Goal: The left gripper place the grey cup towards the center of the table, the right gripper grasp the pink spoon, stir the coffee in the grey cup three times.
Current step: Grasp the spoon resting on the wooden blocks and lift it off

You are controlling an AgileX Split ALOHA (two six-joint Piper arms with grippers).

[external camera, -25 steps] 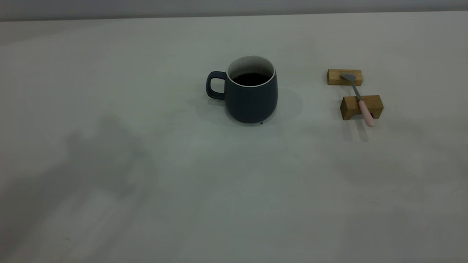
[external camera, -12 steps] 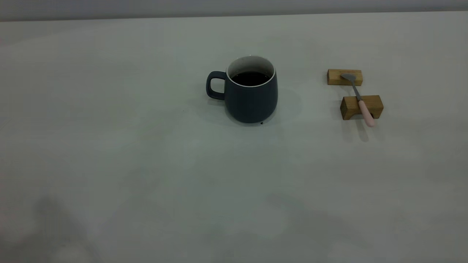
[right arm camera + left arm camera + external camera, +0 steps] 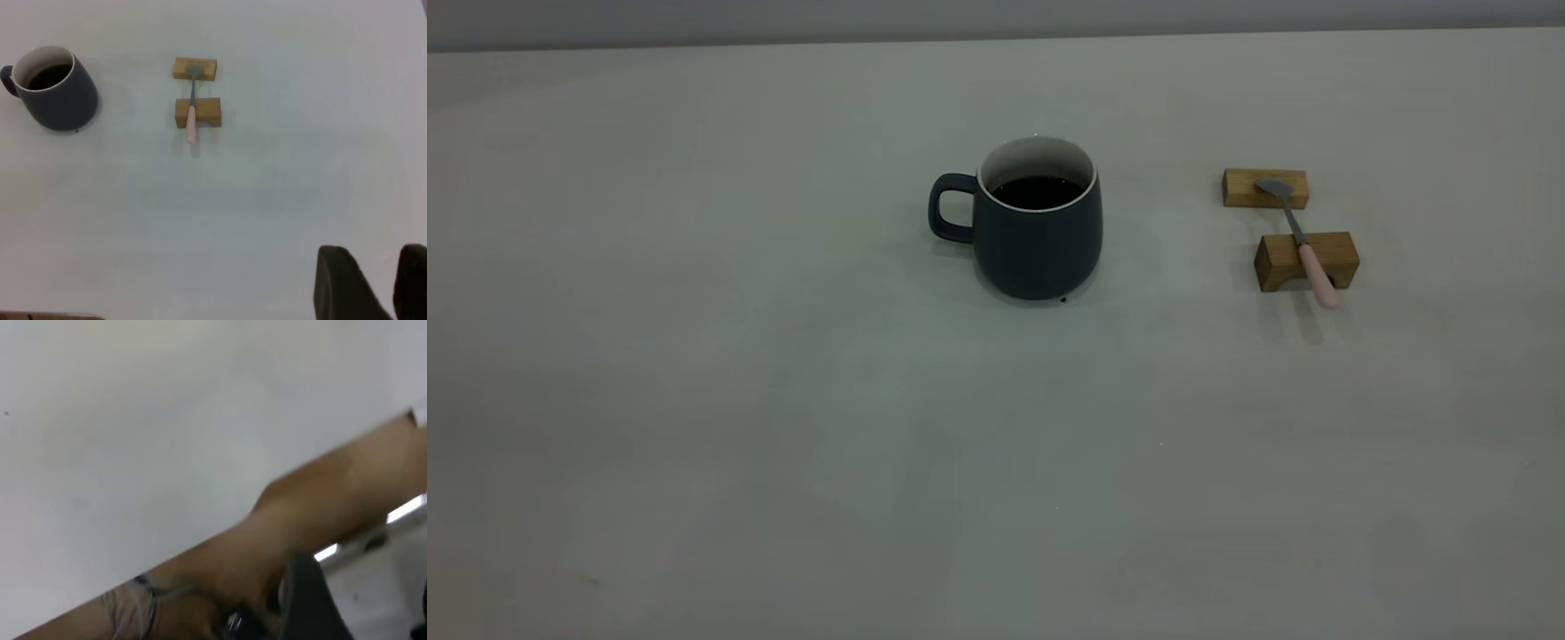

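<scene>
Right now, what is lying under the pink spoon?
Two tan wooden blocks support the pink spoon: its metal bowl rests on the farther block, its handle crosses the nearer, notched block. The handle tip overhangs the table. The contact spots beneath are hidden.

Dim, even light in the exterior view; the grey cup (image 3: 1037, 227) throws a faint soft shadow. The left wrist view is blurred, the right wrist view brighter.
</scene>
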